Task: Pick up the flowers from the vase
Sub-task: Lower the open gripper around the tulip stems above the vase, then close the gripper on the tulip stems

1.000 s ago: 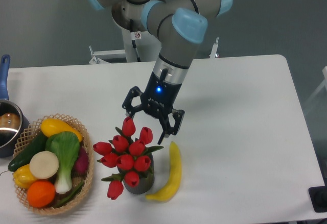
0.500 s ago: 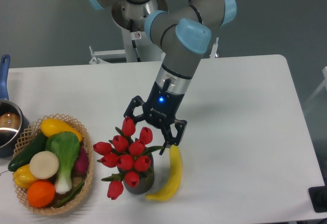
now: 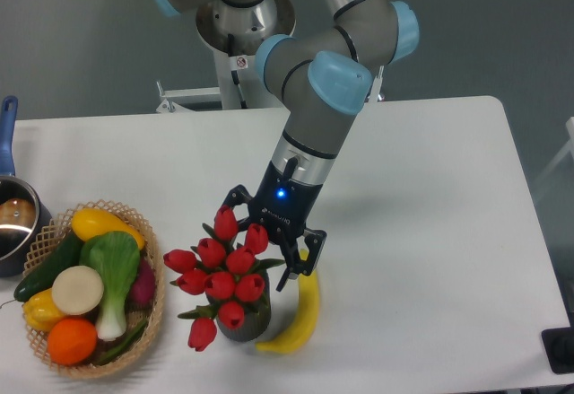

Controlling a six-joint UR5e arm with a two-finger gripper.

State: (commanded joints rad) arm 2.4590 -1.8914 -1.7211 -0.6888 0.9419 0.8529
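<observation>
From the one fixed camera I have the gripper (image 3: 269,243) spread wide, its fingers straddling the upper right of the flowers (image 3: 221,264), pinching nothing yet. The flowers stand in the vase (image 3: 242,319) near the table's front edge, between the basket (image 3: 154,309) and banana (image 3: 300,309). Their stems run roughly upright, just below and left of my fingertips, so I'd judge the closing point lies lower.

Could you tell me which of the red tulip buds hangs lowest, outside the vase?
The bud at the bunch's bottom left: it droops beside the vase, below its rim, while the other flowers cluster above it.
</observation>
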